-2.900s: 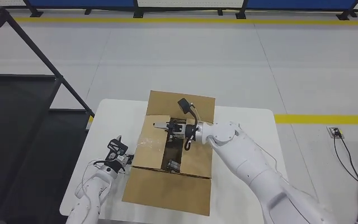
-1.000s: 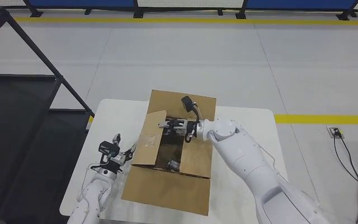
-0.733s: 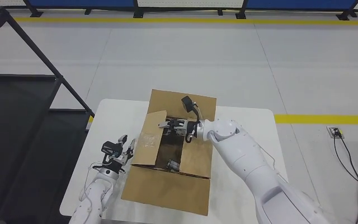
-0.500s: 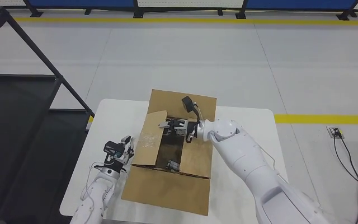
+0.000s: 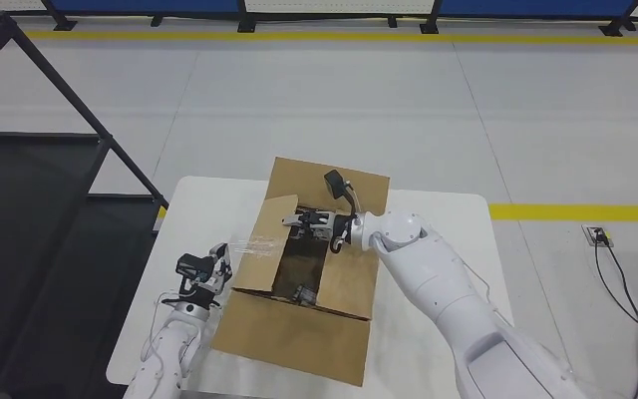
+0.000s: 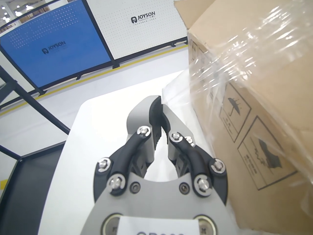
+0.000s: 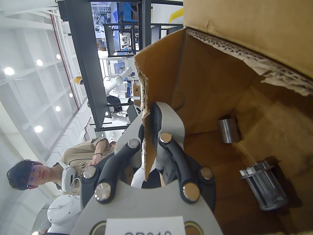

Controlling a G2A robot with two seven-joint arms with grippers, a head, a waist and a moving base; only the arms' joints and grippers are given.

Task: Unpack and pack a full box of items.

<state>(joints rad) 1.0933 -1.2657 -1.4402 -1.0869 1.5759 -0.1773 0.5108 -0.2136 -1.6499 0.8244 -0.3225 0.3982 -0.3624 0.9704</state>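
Note:
An open cardboard box stands on the white table. A sheet of clear plastic film stretches from the box's left side to my left gripper, which is shut on the film's edge just beside the box wall. My right gripper is over the box opening, shut on the torn edge of an upright cardboard flap. Inside the box lie a short metal cylinder and a ribbed metal part.
The far flap of the box lies folded outward. Bare table shows left of the box and along its right side. A black frame stands off the table's left edge.
The left gripper, open a second ago, has shut on the plastic film and drawn it out from the box. The box has turned slightly. The right gripper keeps its hold on the flap.

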